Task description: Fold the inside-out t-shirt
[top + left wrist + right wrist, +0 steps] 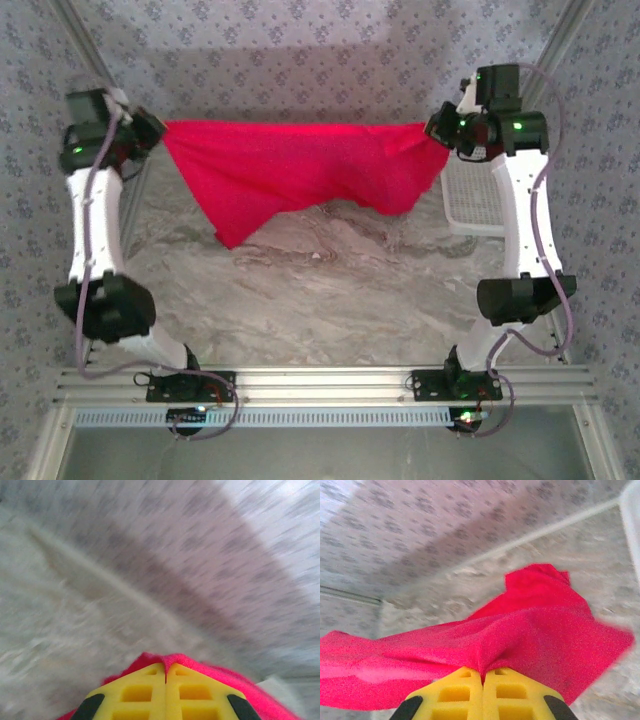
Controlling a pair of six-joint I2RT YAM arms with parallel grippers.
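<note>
Two-armed, holds the inside-out t-shirt (300,170) stretched in the air over the far part of the marbled worktop (340,300). Pinches its left end in the left gripper (160,128), jaws pressed together on a ridge of red cloth. Pinches its right end in the right gripper (440,135), jaws likewise together on the fabric. Sags lowest left of centre; cannot tell whether that tip touches the worktop. Cannot tell sleeves from body in the bunched cloth. With the right arm (525,220), hides part of a white basket (468,205). Blurred background in the left wrist view.
</note>
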